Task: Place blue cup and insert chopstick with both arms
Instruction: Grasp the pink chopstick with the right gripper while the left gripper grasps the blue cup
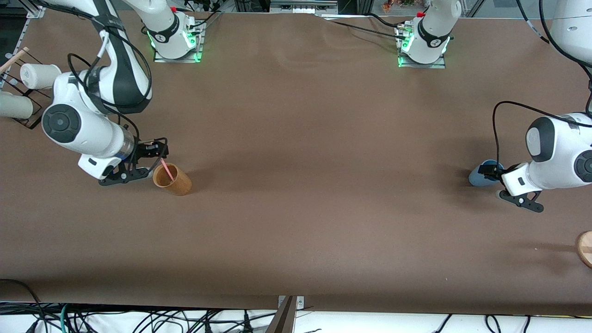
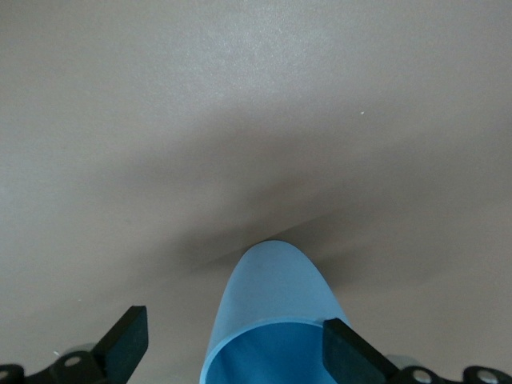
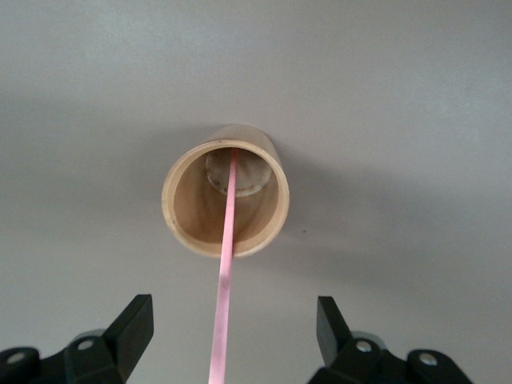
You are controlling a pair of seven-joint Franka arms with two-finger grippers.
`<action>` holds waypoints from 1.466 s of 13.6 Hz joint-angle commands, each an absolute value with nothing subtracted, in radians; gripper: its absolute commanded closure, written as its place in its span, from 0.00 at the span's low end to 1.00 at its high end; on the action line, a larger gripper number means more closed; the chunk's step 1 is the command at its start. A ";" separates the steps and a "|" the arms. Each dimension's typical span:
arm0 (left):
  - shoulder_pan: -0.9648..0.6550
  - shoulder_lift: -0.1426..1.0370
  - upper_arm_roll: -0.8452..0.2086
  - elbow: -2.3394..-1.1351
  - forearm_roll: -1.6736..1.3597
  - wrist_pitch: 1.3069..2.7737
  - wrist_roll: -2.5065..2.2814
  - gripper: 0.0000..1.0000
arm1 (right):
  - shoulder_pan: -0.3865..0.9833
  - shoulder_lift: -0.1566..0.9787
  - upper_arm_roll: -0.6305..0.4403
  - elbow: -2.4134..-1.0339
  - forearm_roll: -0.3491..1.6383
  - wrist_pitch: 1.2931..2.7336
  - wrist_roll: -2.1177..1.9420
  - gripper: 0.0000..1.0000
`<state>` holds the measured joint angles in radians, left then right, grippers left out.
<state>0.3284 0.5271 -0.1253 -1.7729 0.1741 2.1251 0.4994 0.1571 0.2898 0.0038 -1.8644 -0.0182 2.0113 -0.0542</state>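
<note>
Flagging risks, by item:
chopstick (image 3: pixel 226 240): stood leaning in the tan cup (image 1: pixel 172 179), lower end on its bottom, toward the right arm's end of the table (image 1: pixel 296 185); a bump could tip that cup.
right end effector (image 3: pixel 232 336): spread, not touching the stick, just above it.
blue cup (image 2: pixel 272 320): at the left arm's end, well apart from the tan cup.
left end effector (image 2: pixel 236 352): spread around the blue cup, one finger (image 2: pixel 348 348) against the rim; closing off-centre could shove or topple it.

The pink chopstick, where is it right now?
In the front view, the chopstick leans inside the tan cup at the right arm's end of the table, just under the right gripper.
</note>
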 commanded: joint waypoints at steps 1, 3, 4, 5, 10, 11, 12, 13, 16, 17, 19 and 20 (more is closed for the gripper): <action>0.342 0.509 -0.140 -1.773 0.186 2.131 0.528 0.00 | 0.160 0.290 0.005 -1.893 -0.023 2.051 -0.060 0.22; 0.339 0.509 -0.140 -1.749 0.184 2.126 0.528 0.00 | 0.160 0.296 0.008 -1.894 -0.023 2.051 -0.060 0.27; 0.344 0.514 -0.140 -1.755 0.184 2.126 0.528 0.00 | 0.160 0.296 0.008 -1.905 -0.023 2.049 -0.060 0.30; 0.350 0.515 -0.140 -1.755 0.183 2.123 0.529 0.00 | 0.160 0.295 0.009 -1.914 -0.021 2.051 -0.060 0.36; 0.370 0.515 -0.140 -1.755 0.183 2.111 0.555 0.00 | 0.160 0.293 0.009 -1.936 -0.021 2.049 -0.060 0.72; 0.370 0.515 -0.138 -1.758 0.181 2.109 0.555 0.00 | 0.160 0.295 0.009 -1.936 -0.021 2.048 -0.060 0.79; 0.370 0.517 -0.140 -1.761 0.178 2.109 0.557 0.00 | 0.160 0.293 0.009 -1.933 -0.021 2.045 -0.060 0.80; 0.374 0.529 -0.138 -1.764 0.161 2.109 0.563 0.00 | 0.160 0.293 0.009 -1.925 -0.021 2.043 -0.060 0.81; 0.402 0.583 -0.138 -1.747 0.052 2.111 0.627 0.57 | 0.160 0.288 0.011 -1.887 -0.023 2.039 -0.058 0.88; 0.399 0.581 -0.138 -1.747 0.054 2.111 0.618 0.98 | 0.160 0.282 0.011 -1.881 -0.023 2.033 -0.060 0.93; 0.399 0.581 -0.140 -1.747 0.049 2.109 0.618 1.00 | 0.160 0.278 0.011 -1.862 -0.023 2.011 -0.064 1.00; 0.397 0.581 -0.138 -1.746 0.048 2.109 0.614 1.00 | 0.160 0.278 0.011 -1.855 -0.023 2.000 -0.064 1.00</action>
<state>0.3943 0.5826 -0.1323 -1.7624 0.0721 2.1175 0.5923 0.1595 0.2914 0.0079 -1.8727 -0.0183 2.0278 -0.0551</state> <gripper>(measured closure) 0.511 0.921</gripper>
